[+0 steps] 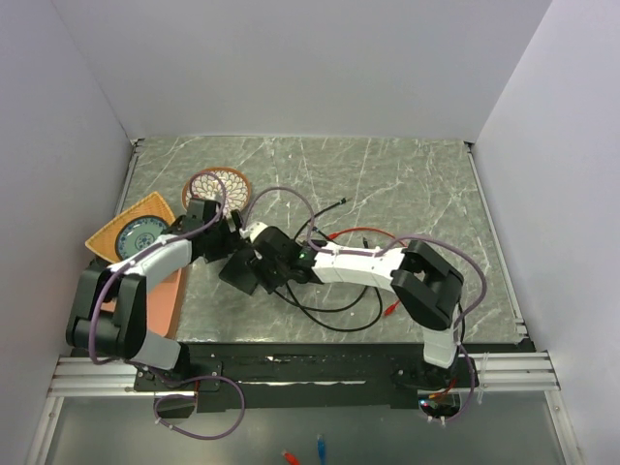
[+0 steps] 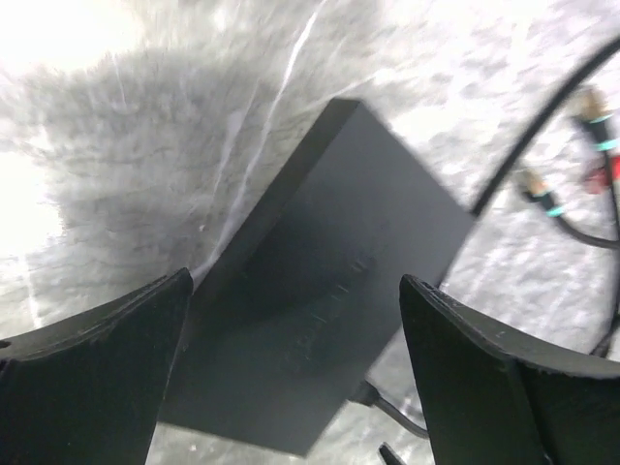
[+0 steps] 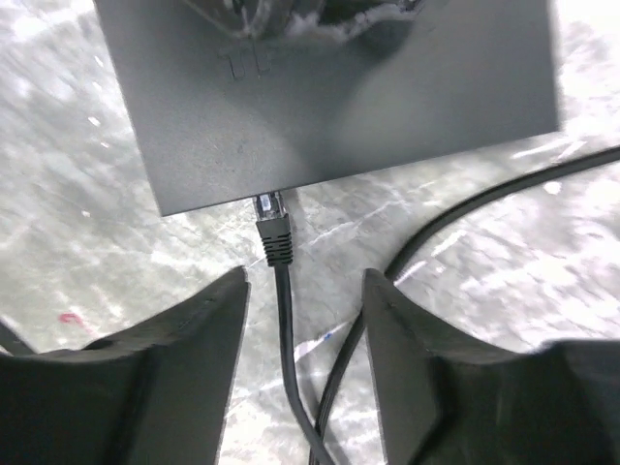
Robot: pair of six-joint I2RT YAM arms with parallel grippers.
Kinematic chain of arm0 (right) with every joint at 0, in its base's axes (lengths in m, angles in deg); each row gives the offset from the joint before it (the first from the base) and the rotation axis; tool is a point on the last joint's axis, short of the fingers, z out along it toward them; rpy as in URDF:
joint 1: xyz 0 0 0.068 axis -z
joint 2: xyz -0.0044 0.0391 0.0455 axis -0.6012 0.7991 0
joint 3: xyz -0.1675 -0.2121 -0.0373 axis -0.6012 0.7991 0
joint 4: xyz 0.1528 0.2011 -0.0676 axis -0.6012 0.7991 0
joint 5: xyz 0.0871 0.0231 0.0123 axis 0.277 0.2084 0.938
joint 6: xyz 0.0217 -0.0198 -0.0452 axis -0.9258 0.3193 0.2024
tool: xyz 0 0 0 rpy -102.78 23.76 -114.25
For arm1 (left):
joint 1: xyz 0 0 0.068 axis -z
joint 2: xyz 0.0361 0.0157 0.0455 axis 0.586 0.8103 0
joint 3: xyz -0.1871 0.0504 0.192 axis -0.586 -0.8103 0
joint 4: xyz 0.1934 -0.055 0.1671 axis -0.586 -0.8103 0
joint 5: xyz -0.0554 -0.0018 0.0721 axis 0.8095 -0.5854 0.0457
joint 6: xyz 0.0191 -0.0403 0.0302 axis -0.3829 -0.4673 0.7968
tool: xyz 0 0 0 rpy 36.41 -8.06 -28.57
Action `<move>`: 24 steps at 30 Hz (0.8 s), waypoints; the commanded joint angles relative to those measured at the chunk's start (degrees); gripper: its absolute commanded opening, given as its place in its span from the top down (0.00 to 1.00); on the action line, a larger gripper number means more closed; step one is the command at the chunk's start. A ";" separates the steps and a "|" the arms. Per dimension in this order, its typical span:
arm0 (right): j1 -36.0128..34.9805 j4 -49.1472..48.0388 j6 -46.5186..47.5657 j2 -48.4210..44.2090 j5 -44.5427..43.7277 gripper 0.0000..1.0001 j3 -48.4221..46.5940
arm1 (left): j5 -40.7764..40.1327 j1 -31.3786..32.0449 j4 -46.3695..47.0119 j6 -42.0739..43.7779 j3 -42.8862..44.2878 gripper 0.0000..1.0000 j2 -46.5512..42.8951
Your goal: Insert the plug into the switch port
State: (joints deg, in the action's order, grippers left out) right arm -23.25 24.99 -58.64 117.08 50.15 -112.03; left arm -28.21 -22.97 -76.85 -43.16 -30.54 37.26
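The switch [image 3: 329, 87], a flat matte-black box, lies on the marbled table between the two arms [image 1: 240, 273]. The plug [image 3: 273, 231] is a black boot with a clear tip, and that tip goes in at the switch's near edge. Its black cable [image 3: 284, 329] runs back between my right gripper's [image 3: 302, 310] fingers, which stand apart and touch neither side of it. My left gripper [image 2: 295, 320] hovers over the switch [image 2: 320, 281] with its fingers [image 2: 107, 368] spread wide and nothing between them. The plug [image 2: 373, 395] also shows at the switch's lower edge.
A round patterned dish [image 1: 217, 186] sits behind the left arm. An orange tray with a blue plate [image 1: 136, 235] lies at the left edge. Loose black cables [image 1: 329, 320] and red-tipped leads [image 1: 387, 308] loop right of the switch. Teal-ringed connectors [image 2: 542, 189] lie nearby.
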 commanded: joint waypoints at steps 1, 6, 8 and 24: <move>0.35 0.47 -0.22 -5.95 -3.43 0.32 0.43 | -2.12 -0.16 -3.32 1.56 5.97 0.05 -6.22; 0.26 1.08 1.18 -9.73 -6.77 0.13 1.39 | -2.47 -0.25 -4.56 2.44 10.97 0.02 -14.04; 0.61 1.78 1.54 -11.31 -9.32 0.06 1.40 | -2.38 -0.25 -3.95 2.36 12.56 0.01 -17.10; 10.81 -2.60 2.67 -27.93 -3.53 0.01 8.16 | 4.99 -0.34 5.45 -9.49 23.49 0.04 -20.64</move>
State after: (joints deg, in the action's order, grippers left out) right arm -14.66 26.43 -56.67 93.74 43.44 -105.89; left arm -27.44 -23.06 -76.28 -46.31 -6.43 16.49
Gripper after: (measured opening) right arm 0.993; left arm 0.962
